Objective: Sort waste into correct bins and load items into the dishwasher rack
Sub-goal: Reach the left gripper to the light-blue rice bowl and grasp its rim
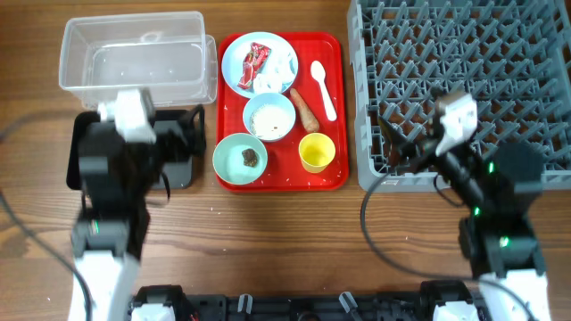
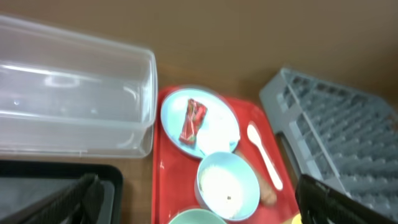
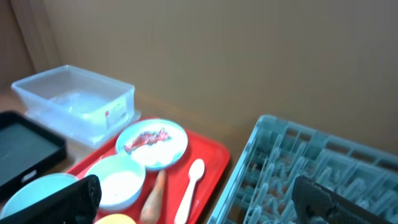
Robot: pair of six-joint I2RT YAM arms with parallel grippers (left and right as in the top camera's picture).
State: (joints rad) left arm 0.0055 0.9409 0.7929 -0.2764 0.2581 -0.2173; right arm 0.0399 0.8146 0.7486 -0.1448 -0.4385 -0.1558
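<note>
The dishwasher rack fills the right of the worktop. The right claw hangs over its near-left corner, fingers spread wide with nothing between them. On the left, the clear tub stands at the far side and the black tray just in front of it. The left claw hovers by the black tray's right edge, also spread wide and empty, looking toward the far right.

The red serving tray lies between the two arms, so every piece sits to the right of the left claw and to the left of the right one.

The light-blue plate is at that tray's far-left corner, just beside the tub and nearer the left arm. Down the tray's left half come the rice bowl and then the near bowl. The yellow cup and the white spoon keep to the right half, nearer the right claw and the rack. The spoon's long axis runs far to near, with its bowl end away from the robot. The carrot stick slants beside it, touching the rice bowl.

On the plate, the red wrapper lies lengthwise from far-right to near-left, with the white tissue against its right side. The left arm looks best placed to take these. The dark lump sits in the near bowl and the white crumbs in the rice bowl.
</note>
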